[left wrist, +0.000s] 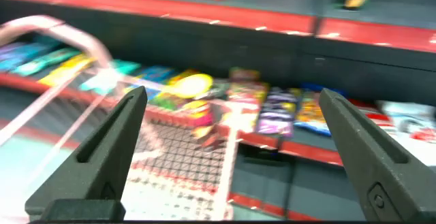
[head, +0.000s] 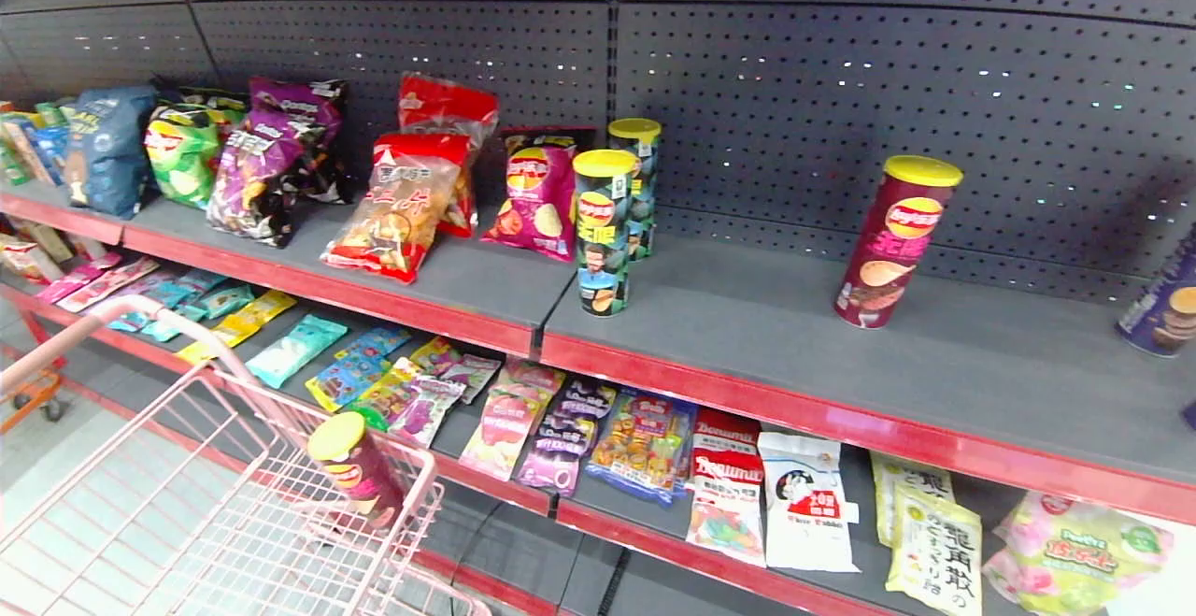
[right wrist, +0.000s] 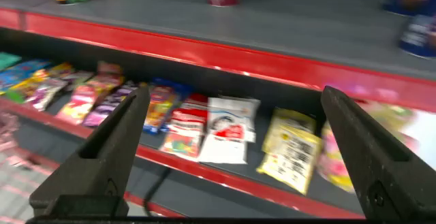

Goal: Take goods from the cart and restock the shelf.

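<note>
The dark shelf [head: 747, 317] runs across the whole head view, red-edged, with a lower tier of flat snack packets [head: 561, 429] beneath. The pink wire cart [head: 234, 522] sits in the lower left of the frame. Bags of crisps [head: 397, 209] crowd the upper tier's left half. A maroon can [head: 892, 242] stands alone right of centre (upright, well apart from the rest), and two dark green cans [head: 605, 233] stand one behind the other near the middle. One more maroon can [head: 355, 466] stands in the cart's near corner, tilted, yellow lid up. The left pincer [left wrist: 233, 94] is spread wide with nothing in it, facing the cart; the right pincer [right wrist: 236, 89] gapes likewise, facing the lower tier.
</note>
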`<state>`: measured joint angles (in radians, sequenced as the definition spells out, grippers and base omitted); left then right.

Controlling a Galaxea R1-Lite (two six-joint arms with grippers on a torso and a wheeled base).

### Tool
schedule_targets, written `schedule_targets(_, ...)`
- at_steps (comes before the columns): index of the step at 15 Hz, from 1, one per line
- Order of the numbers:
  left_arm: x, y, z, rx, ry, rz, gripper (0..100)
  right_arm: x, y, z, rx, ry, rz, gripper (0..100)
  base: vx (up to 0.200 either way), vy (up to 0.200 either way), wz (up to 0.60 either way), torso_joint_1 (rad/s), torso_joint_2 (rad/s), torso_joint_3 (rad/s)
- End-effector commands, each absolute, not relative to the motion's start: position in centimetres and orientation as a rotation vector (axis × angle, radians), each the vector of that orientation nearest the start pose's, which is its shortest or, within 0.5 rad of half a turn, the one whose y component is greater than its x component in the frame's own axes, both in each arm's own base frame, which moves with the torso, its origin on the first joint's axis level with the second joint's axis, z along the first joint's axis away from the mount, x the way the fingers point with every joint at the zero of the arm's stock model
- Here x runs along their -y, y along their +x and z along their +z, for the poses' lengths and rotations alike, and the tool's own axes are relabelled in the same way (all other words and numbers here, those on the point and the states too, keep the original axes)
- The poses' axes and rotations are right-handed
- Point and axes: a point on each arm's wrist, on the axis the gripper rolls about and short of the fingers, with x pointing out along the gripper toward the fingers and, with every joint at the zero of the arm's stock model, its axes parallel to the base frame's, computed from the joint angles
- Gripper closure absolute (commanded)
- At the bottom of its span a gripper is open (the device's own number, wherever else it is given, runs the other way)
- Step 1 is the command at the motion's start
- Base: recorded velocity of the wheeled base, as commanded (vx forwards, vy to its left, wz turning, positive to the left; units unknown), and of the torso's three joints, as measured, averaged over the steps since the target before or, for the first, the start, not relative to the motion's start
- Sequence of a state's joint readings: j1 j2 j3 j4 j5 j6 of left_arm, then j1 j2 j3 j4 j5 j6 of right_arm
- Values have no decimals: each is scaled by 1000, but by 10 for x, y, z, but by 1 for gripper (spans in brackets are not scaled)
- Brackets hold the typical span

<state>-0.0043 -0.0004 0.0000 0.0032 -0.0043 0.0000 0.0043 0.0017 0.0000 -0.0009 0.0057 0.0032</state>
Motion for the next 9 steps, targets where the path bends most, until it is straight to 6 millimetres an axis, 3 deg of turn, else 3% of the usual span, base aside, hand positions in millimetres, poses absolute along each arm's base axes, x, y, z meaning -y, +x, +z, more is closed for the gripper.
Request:
schedule_targets(1,0,-23,75,-3,0,-9,0,0,-23,76,-2,3,11,0,0,0,0,0,0,0)
schedule_targets(3,0,-23,75,-3,-2,-9,0,0,-23,76,-2,5,11,0,0,0,0,-45,104,62)
schedule_targets(9,0,-23,75,-3,0,-9,0,0,-23,76,-2,6,9,0,0,0,0,-136,343,191)
